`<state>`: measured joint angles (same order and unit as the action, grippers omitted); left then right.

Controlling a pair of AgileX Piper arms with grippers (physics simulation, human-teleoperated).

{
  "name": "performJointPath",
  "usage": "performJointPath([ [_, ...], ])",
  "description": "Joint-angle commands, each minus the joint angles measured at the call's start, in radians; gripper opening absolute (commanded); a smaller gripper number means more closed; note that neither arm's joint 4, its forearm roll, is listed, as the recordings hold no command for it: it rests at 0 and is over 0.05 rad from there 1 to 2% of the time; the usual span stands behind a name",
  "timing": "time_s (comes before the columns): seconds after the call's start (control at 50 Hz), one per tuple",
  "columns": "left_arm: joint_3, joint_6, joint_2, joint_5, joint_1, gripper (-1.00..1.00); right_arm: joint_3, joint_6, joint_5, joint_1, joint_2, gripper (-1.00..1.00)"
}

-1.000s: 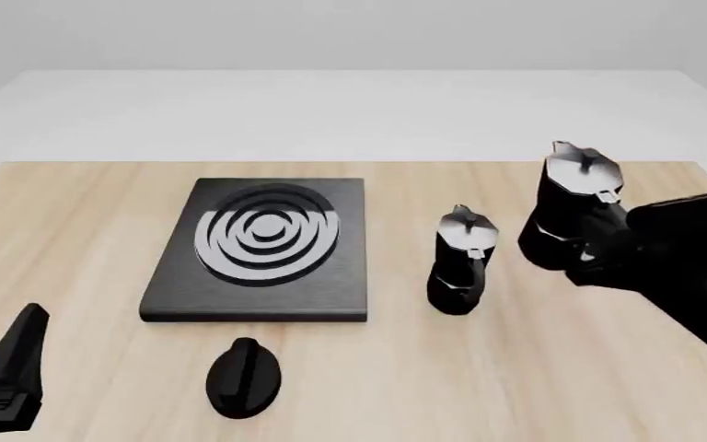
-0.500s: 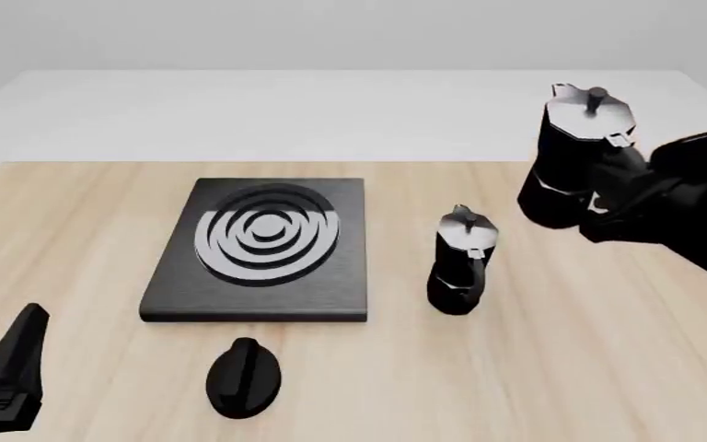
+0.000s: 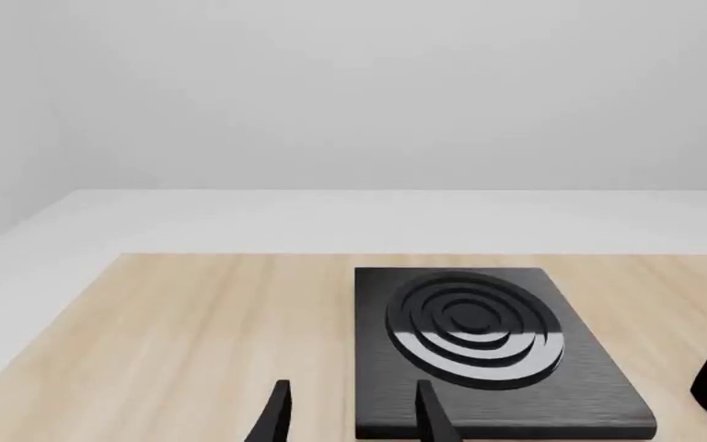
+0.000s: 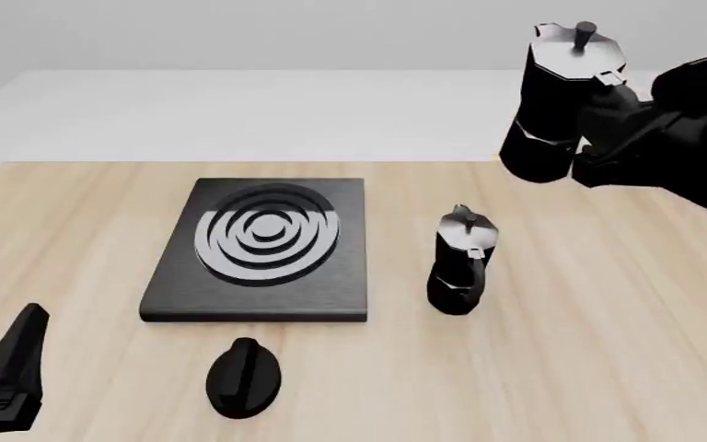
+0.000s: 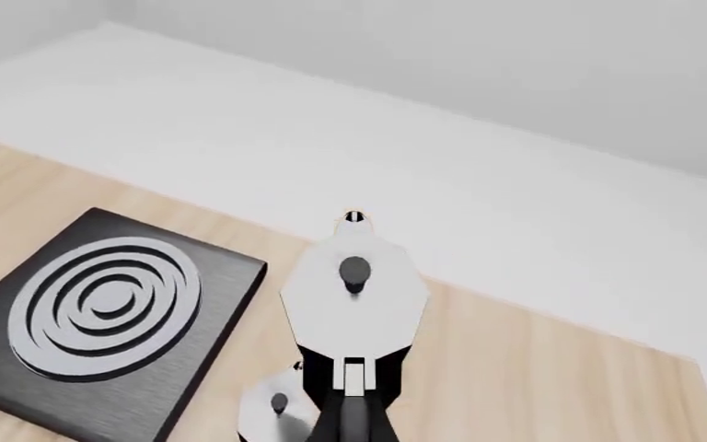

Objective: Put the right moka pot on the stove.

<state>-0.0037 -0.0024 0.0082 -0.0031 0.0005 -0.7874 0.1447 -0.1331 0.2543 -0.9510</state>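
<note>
The right moka pot (image 4: 556, 101), black and faceted with a silver lid, hangs high above the table's far right. My right gripper (image 4: 602, 124) is shut on its loop handle. The right wrist view looks straight down on the pot's lid (image 5: 353, 293), and the gripper's fingers are hidden behind the handle. The stove (image 4: 261, 241), a flat black slab with silver rings, lies left of centre and well to the left of the lifted pot; it also shows as the stove (image 5: 106, 311) and the stove (image 3: 482, 336). My left gripper (image 4: 10, 373) stays low at the near left, open, with its empty fingers (image 3: 277, 419) short of the slab.
A second black moka pot (image 4: 462, 262) stands on the table between the stove and the lifted pot; its lid (image 5: 275, 412) shows below the held one. A small black oval knob (image 4: 244, 376) lies in front of the stove. The table's far edge runs behind everything.
The right arm has raised the pot well off the table, upward and slightly left. The left arm, stove, second pot and knob have not moved.
</note>
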Motion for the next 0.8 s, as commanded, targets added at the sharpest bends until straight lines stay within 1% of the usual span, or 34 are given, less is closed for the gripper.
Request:
performJointPath([
  [0.02, 0.000, 0.000, 0.000, 0.000, 0.000, 1.00, -0.087, -0.014, 0.017, 0.035, -0.027, -1.00],
  [0.14, 0.000, 0.000, 0.000, 0.000, 0.000, 1.00, -0.116, -0.014, 0.029, 0.059, -0.061, -1.00],
  [0.16, 0.000, 0.000, 0.000, 0.000, 0.000, 1.00, -0.119, -0.026, 0.045, 0.068, -0.080, -1.00],
  [0.24, 0.000, 0.000, 0.000, 0.000, 0.000, 1.00, -0.132, -0.027, 0.053, 0.081, -0.100, -1.00],
  [0.32, 0.000, 0.000, 0.000, 0.000, 0.000, 1.00, -0.150, -0.043, 0.074, 0.111, -0.140, -1.00],
  [0.64, 0.000, 0.000, 0.000, 0.000, 0.000, 1.00, -0.191, -0.060, 0.139, 0.160, -0.269, -1.00],
  [0.72, 0.000, 0.000, 0.000, 0.000, 0.000, 1.00, -0.200, -0.062, 0.151, 0.171, -0.292, -1.00],
  [0.8, 0.000, 0.000, 0.000, 0.000, 0.000, 1.00, -0.219, -0.050, 0.158, 0.188, -0.324, -1.00],
])
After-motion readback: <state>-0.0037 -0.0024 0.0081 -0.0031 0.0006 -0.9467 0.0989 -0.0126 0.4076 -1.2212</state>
